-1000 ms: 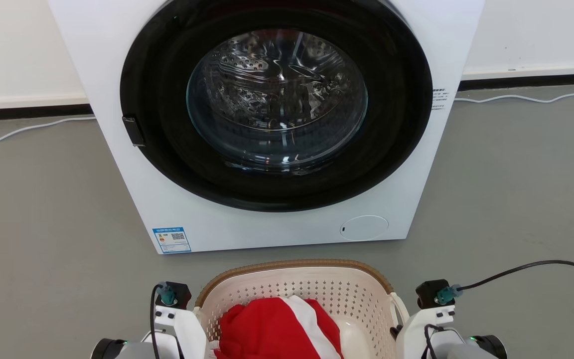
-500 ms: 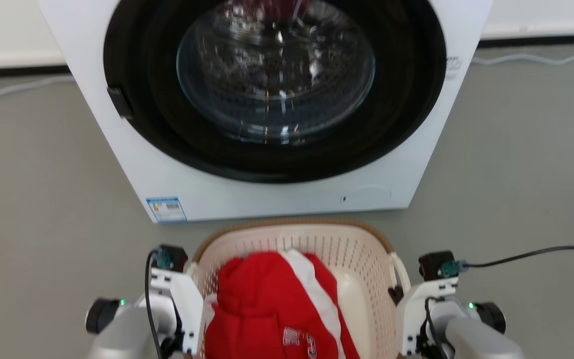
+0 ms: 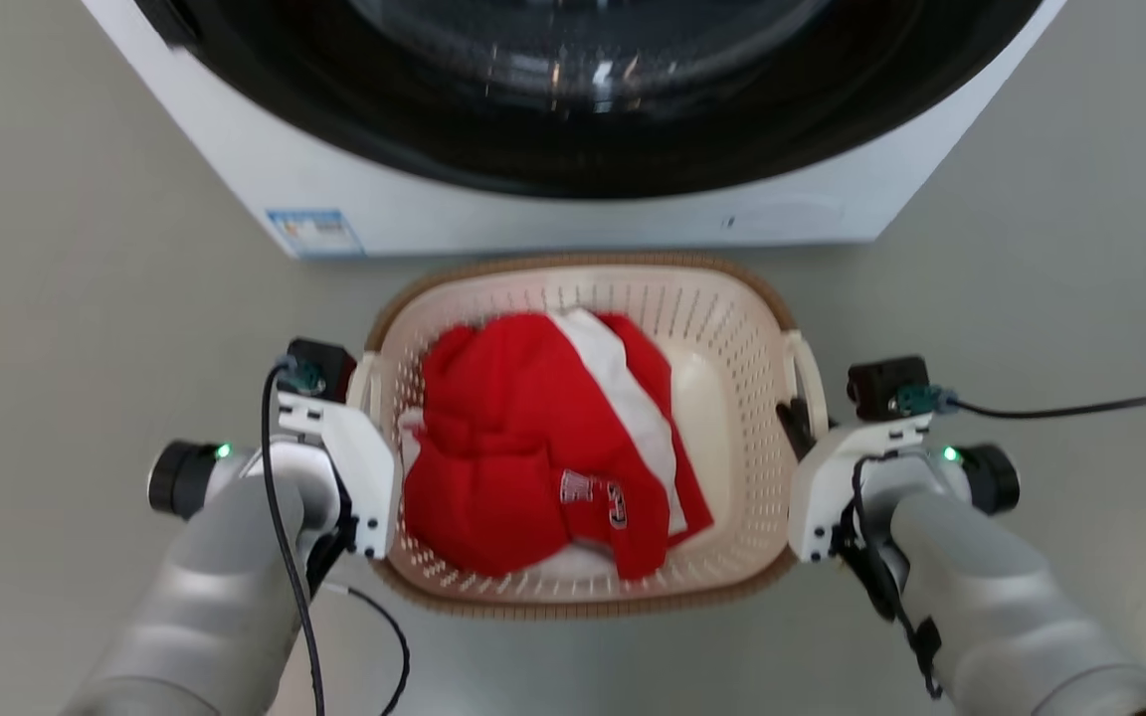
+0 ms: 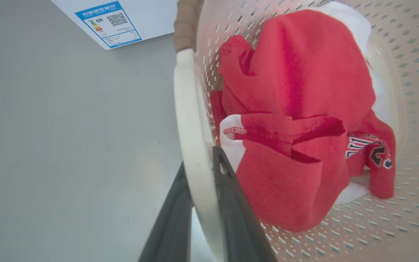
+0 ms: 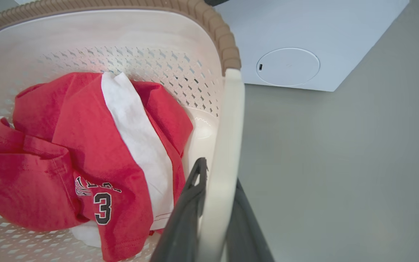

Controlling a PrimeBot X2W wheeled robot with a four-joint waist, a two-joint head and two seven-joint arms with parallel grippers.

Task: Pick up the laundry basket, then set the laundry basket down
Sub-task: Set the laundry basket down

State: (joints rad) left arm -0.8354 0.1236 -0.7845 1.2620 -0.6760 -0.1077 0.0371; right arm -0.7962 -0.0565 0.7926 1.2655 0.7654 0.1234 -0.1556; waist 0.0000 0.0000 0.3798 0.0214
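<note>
The laundry basket (image 3: 573, 270), cream perforated plastic with a brown woven-look rim, sits just in front of the washing machine and holds red and white clothes (image 3: 533, 438). My left gripper (image 4: 199, 160) is shut on the basket's white left handle (image 4: 189, 109), one dark finger on each side of it. My right gripper (image 5: 219, 173) is shut the same way on the white right handle (image 5: 229, 120). In the head view, both wrists flank the basket, and the right gripper's fingers (image 3: 794, 423) show at the handle. Whether the basket rests on the floor I cannot tell.
The white washing machine (image 3: 493, 214), with a dark round door and a blue label (image 3: 314, 231), stands close behind the basket. Grey floor (image 3: 86, 298) lies on both sides. A black cable (image 3: 1080, 406) runs right from my right wrist.
The whole head view has shifted: the camera now looks more steeply down and closer, so the basket shows in full. Both grippers stay on the handles.
</note>
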